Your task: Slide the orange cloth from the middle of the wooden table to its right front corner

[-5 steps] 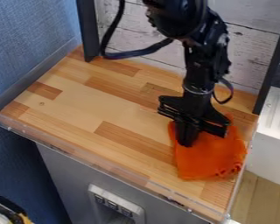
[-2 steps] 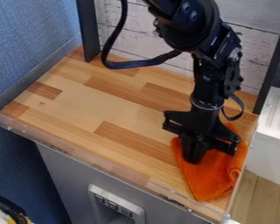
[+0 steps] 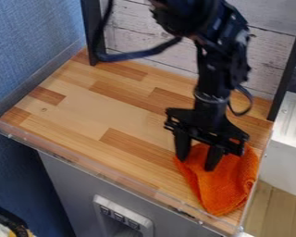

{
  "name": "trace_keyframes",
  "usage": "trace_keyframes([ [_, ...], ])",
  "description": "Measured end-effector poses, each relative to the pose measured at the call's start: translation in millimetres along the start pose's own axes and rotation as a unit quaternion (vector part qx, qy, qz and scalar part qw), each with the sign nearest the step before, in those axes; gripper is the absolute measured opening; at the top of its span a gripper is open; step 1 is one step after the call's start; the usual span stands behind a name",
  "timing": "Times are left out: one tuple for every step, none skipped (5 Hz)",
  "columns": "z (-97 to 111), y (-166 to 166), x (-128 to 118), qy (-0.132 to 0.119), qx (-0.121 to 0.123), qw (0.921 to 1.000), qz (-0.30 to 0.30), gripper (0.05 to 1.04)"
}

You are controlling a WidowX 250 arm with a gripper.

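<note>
At the bottom of the frame, a grey panel (image 3: 64, 185) drops below the table (image 3: 83, 111), with a pale socket block (image 3: 151, 227) set in it at the lower middle. A black and white object (image 3: 5, 221) sits in the lower left corner. A clear rim (image 3: 107, 174) runs along the table's near edge. Just behind it, at the lower right of the table, lies a crumpled orange cloth (image 3: 228, 187), its lower end narrowing toward the rim. The black gripper (image 3: 198, 163) hangs over the cloth's upper part, fingers apart and pointing down, one at its upper left edge, the other over the orange; whether they touch it, I cannot tell. The arm (image 3: 215, 69) comes in from the top edge, a dark cable (image 3: 138, 54) looping to its left. Behind stand whitish boards (image 3: 268, 51) between two black posts (image 3: 92, 34).
</note>
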State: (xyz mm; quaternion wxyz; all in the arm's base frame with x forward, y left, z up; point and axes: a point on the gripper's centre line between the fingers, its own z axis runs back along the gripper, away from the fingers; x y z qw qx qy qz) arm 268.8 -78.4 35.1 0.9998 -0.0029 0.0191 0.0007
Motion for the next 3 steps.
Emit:
trace_keyframes([
  [16.2,13.5,-0.8,-0.001,-0.003,1.0000,0.000,0.996],
  [30.9,26.7,0.1,-0.011,-0.005,0.9999,0.002,0.999],
  [38.9,36.8,1.6,-0.022,-0.004,0.9997,0.006,0.999],
])
